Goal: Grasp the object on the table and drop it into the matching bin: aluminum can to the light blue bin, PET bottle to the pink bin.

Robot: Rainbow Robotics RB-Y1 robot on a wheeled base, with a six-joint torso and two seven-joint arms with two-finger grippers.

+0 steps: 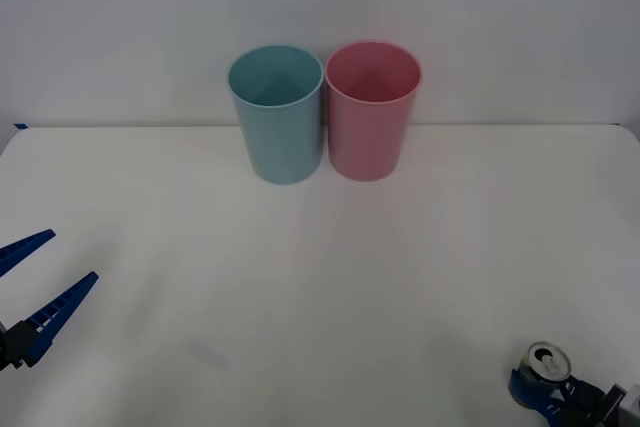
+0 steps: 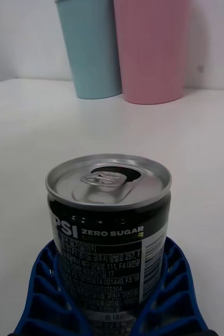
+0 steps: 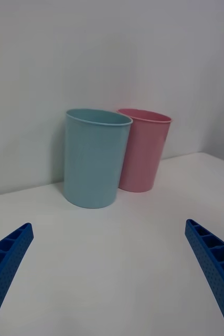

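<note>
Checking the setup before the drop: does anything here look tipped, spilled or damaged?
Nothing stands out. The aluminum can is upright and undented, opened but dry, between the right gripper fingers. The light blue bin and pink bin stand upright; left gripper waits open.

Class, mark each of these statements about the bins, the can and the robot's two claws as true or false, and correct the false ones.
1. The aluminum can stands upright between the right claw's fingers. True.
2. The can's lid is unopened. False: its mouth is open, tab raised.
3. The light blue bin stands to the left of the pink bin. True.
4. The left claw holds a bottle. False: it is open over the table, holding nothing.
</note>
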